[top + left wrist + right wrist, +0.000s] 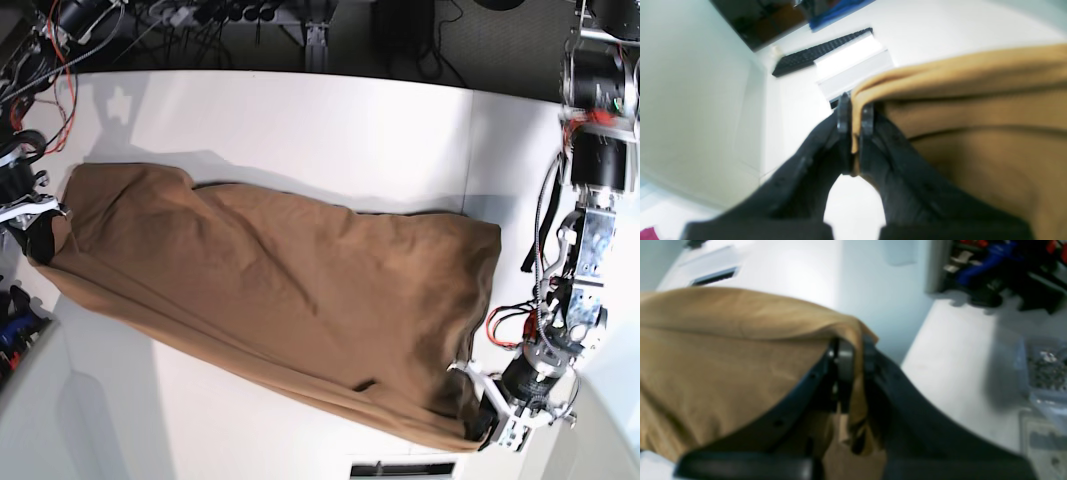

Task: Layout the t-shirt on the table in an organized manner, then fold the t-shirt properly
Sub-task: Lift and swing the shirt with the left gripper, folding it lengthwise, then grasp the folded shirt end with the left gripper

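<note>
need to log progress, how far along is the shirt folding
Early stage. Done: both arms have a grip; the left gripper and right gripper each have their jaws closed on an edge of the t-shirt. In hand: the shirt is stretched between them across the table, still rumpled, sleeves not spread. Left: laying it flat and neat, then every fold.

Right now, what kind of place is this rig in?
Looks like a robotics lab or workshop, not a home. A keyboard and dark monitor sit by the white table, cable bundles run along its far edge, and a clear bin of small hardware stands nearby.
</note>
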Robot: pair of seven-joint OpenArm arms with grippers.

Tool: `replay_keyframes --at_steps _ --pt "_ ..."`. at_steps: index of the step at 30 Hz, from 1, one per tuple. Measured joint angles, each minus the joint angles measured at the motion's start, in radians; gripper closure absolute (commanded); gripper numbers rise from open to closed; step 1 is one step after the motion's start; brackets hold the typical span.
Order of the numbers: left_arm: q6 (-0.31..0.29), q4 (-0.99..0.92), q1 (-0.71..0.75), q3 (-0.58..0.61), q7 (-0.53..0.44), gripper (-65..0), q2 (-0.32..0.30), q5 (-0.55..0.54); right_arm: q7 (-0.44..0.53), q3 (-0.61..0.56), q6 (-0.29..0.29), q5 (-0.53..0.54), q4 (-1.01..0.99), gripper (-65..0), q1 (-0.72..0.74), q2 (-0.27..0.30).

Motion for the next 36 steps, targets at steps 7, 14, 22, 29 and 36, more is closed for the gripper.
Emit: replay_keyframes --at_steps 7,14,22,29,36 --pt "-0.005 -0.35 -0.176 0.081 -0.071 0.0 0.107 0.052 -0.001 0.002 -0.007 -0.078 -0.135 -7.8 0.096 0.004" --pt "-0.021 -0.417 -0.194 0.079 -0.041 -31.5 0.137 0.036 0.003 0.008 -0.024 -0.045 -0.142 -44.7 0.09 0.012" --pt "-0.138 -0.357 -0.195 0.079 0.18 -31.6 0.121 -0.164 -0.087 0.008 -0.024 0.022 -0.122 -44.7 0.087 0.009" --pt "-0.152 -0.093 -0.086 0.077 0.311 -31.6 -0.067 -0.364 -0.11 0.007 -0.022 0.058 -0.014 -44.7 -0.055 0.01" --pt "-0.159 -0.051 0.159 0.071 0.302 -31.6 -0.164 -0.365 -0.063 0.006 -0.025 0.057 -0.019 -44.7 -0.216 0.006"
